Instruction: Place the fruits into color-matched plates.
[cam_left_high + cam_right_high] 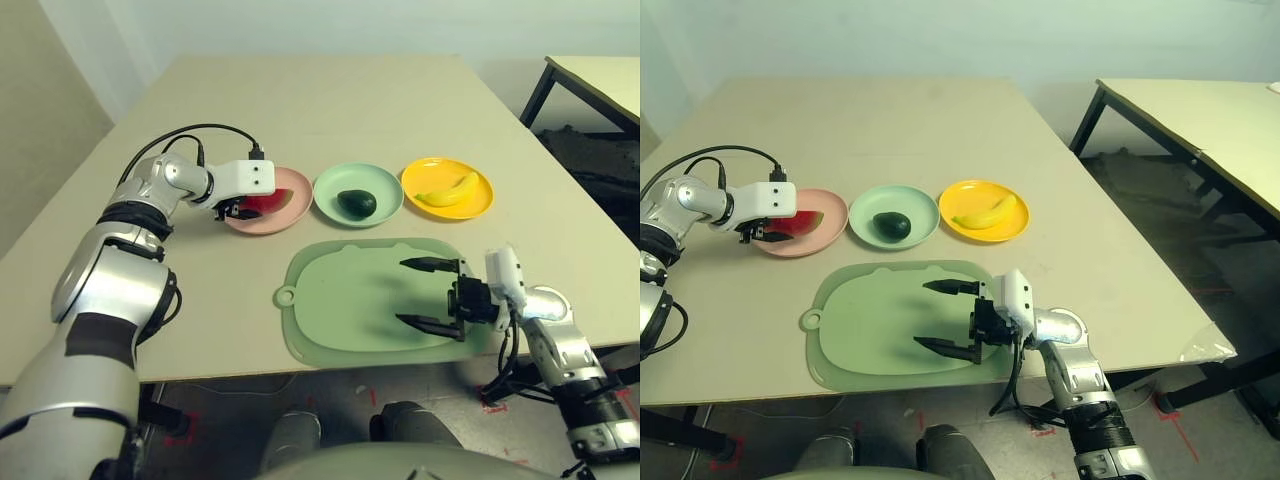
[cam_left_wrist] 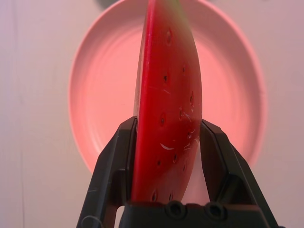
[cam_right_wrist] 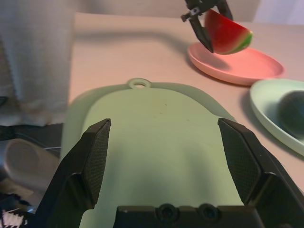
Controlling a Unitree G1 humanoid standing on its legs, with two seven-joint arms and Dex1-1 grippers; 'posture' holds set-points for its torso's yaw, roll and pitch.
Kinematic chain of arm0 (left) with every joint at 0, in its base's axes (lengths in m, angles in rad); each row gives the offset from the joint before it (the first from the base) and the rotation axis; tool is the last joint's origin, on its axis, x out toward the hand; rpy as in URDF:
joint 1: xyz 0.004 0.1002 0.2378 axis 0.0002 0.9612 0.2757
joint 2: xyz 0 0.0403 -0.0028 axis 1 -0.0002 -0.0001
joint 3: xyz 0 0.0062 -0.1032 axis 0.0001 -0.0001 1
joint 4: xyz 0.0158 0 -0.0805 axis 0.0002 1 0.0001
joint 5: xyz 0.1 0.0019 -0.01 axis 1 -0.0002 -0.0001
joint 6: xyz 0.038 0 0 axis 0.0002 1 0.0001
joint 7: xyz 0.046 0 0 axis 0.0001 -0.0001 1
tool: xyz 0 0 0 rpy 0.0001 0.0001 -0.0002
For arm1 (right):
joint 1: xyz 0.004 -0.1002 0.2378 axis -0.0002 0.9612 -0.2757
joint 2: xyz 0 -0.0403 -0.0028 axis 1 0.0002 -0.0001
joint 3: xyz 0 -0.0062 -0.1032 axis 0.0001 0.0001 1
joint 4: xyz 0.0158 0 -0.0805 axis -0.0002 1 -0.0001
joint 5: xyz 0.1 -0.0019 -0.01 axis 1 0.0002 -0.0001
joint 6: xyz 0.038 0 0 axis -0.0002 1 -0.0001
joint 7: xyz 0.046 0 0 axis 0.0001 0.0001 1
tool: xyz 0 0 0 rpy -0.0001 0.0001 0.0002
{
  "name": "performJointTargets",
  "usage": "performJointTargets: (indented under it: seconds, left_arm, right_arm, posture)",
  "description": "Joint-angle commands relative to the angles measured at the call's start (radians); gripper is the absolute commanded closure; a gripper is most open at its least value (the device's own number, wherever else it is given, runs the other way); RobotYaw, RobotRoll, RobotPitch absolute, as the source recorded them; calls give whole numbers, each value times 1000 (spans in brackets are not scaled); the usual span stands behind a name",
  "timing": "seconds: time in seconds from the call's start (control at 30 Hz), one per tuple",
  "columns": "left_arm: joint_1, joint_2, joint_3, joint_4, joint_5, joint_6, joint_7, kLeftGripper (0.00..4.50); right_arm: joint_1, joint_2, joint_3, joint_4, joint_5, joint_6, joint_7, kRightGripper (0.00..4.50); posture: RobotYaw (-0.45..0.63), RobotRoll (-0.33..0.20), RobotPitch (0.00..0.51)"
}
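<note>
The red watermelon wedge (image 2: 168,104) with green rind hangs a little above the pale pink plate (image 1: 298,208), with my left gripper (image 1: 235,210) shut on it. In the right wrist view the wedge (image 3: 228,34) is clear of that plate (image 3: 237,69). The dark green avocado (image 1: 356,203) lies in the mint green plate (image 1: 325,190). In the bright yellow plate (image 1: 415,175) rests the yellow banana (image 1: 448,192). My right gripper (image 1: 403,292) is open and holds nothing, low over the pale green mat (image 1: 340,300).
The three plates stand in a row behind the mat, pink on the left, yellow on the right. The table's front edge runs just below the mat. A second table (image 1: 1200,110) stands off to the right, with a floor gap between.
</note>
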Motion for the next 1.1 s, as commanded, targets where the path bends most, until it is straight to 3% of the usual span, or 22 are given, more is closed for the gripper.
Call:
performJointTargets:
  seconds: [0.03, 0.57, 0.8, 1.1]
  left_arm:
    - [23, -21, 17, 21, 26, 25, 40, 2384]
    - [59, -56, 53, 26, 45, 55, 51, 2384]
    - [57, -66, 62, 23, 54, 50, 53, 15]
    - [41, -44, 81, 16, 48, 31, 54, 15]
  right_arm:
    - [3, 5, -3, -20, -15, 15, -55, 0]
    - [24, 33, 18, -58, -38, 73, -207, 0]
    - [27, 28, 22, -65, -36, 78, -210, 0]
    - [15, 23, 11, -34, -42, 72, -214, 0]
  posture:
    - [-90, 0, 3]
    - [-86, 0, 15]
    - [-87, 0, 15]
    - [-70, 0, 9]
